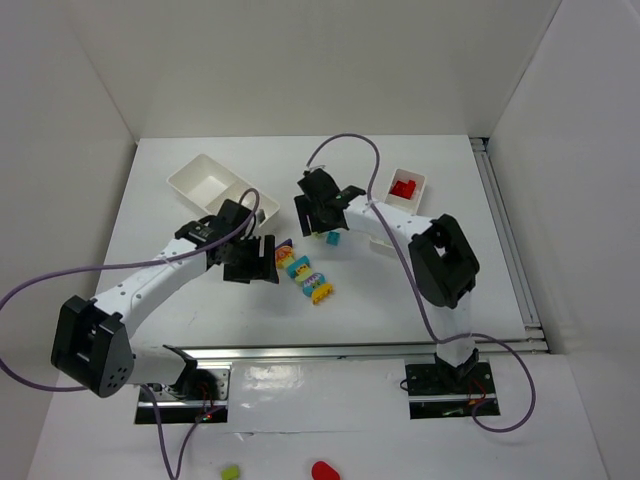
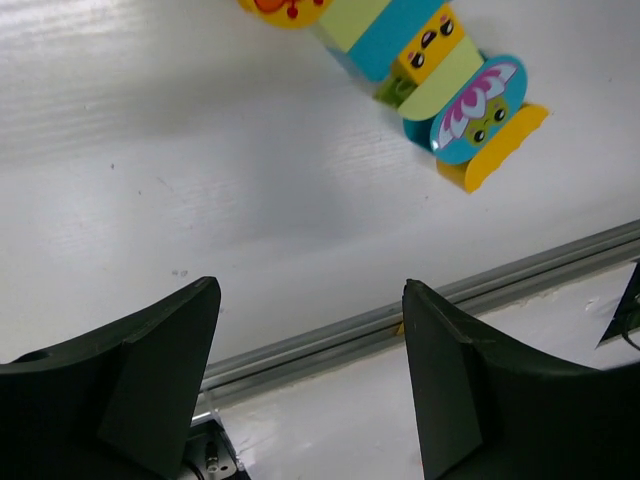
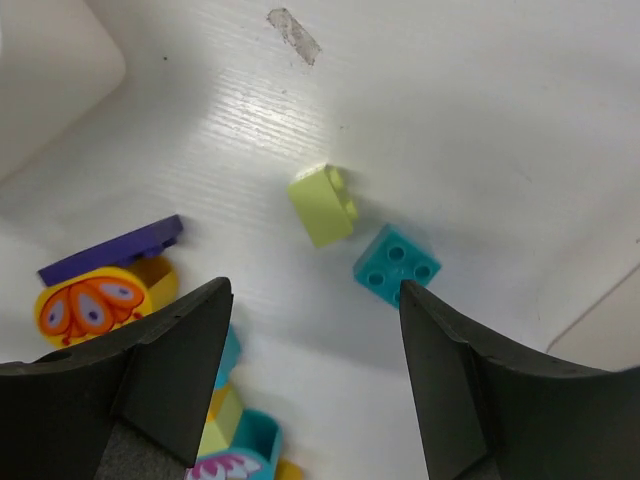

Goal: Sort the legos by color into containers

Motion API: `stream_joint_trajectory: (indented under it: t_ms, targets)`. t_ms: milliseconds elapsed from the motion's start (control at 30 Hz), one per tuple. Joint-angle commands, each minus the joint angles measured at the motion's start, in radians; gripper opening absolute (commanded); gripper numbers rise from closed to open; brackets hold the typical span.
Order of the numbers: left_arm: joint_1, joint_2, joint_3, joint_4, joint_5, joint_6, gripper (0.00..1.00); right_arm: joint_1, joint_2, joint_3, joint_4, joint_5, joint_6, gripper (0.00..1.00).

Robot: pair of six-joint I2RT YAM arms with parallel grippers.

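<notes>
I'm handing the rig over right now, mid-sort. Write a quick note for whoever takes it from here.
Left gripper: open, empty, just short of the cluster of bricks.
Right gripper: open, empty, above the loose lime brick and cyan brick.
Done: one red brick sits in the narrow tray. The wide tray shows no bricks where visible.
Left: lime brick, cyan brick and the whole cluster are unsorted.

In the left wrist view, the top edge crops what seems an orange butterfly brick [image 2: 280, 6].
</notes>
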Motion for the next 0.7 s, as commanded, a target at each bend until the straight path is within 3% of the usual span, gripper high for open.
stream_joint_trajectory:
  t_ms: [0, 133, 300, 400, 533, 667]
  targets:
    - [-0.011, -0.056, -0.026, 0.031, 0.010, -0.042, 0.83, -0.018, 0.081, 0.097, -0.024, 0.036, -0.090, 0.75]
    - [-0.011, -0.047, -0.035, 0.022, -0.022, -0.042, 0.83, -0.028, 0.164, 0.156, -0.033, 0.026, -0.110, 0.75]
    - [-0.011, -0.047, -0.026, 0.022, -0.041, -0.042, 0.83, -0.037, 0.210, 0.177, -0.005, 0.015, -0.130, 0.67]
    - [-0.011, -0.056, -0.026, 0.011, -0.050, -0.042, 0.83, -0.046, 0.237, 0.203, -0.005, -0.030, -0.130, 0.52]
    - [-0.011, -0.056, -0.026, 0.011, -0.059, -0.051, 0.83, -0.046, 0.203, 0.196, -0.005, -0.019, -0.095, 0.22]
    - [-0.011, -0.035, -0.016, 0.011, -0.068, -0.051, 0.84, -0.066, 0.015, 0.070, 0.079, 0.070, -0.068, 0.20]
